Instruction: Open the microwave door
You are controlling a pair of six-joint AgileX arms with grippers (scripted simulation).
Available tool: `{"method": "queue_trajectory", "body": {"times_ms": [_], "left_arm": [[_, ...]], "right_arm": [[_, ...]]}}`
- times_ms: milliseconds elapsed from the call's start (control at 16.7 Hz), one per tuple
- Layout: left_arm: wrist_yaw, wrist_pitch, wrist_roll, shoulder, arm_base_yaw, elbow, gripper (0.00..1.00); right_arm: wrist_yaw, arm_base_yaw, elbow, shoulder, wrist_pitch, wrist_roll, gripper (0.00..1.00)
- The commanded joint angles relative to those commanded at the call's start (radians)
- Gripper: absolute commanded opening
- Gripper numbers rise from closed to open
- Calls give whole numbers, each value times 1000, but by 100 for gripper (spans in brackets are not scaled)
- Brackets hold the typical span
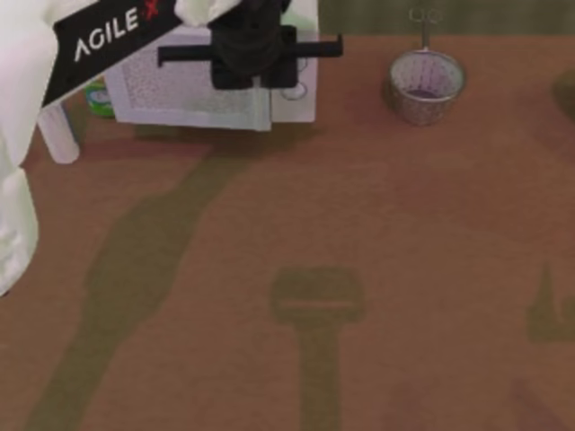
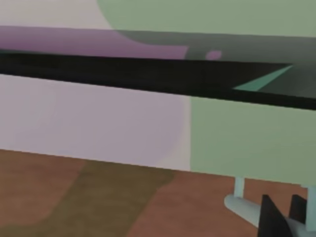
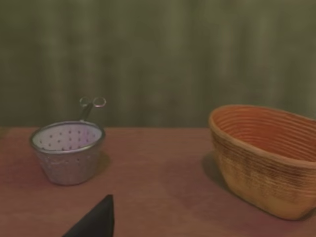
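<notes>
Microwave (image 1: 220,85) stands at the desk's (image 1: 359,269) far left edge, its door (image 1: 193,90) facing the near side, slightly ajar. The left gripper (image 1: 254,54) hangs over the microwave by the door's handle (image 1: 262,106); whether its jaws grip the handle I cannot tell. A strainer (image 1: 425,87) sits to the right, a basket (image 3: 266,158) beyond. The right gripper (image 3: 96,219) shows only a dark fingertip.
</notes>
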Motion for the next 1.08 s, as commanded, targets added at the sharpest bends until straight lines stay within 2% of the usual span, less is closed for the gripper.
{"method": "queue_trajectory", "body": {"times_ms": [780,1080], "left_arm": [[6,1,-5,6,-7,-2,0],[24,43,47,-49,2,-86,0]], "right_arm": [[0,0,0,0,0,0,100],[0,0,0,0,0,0,100]]}}
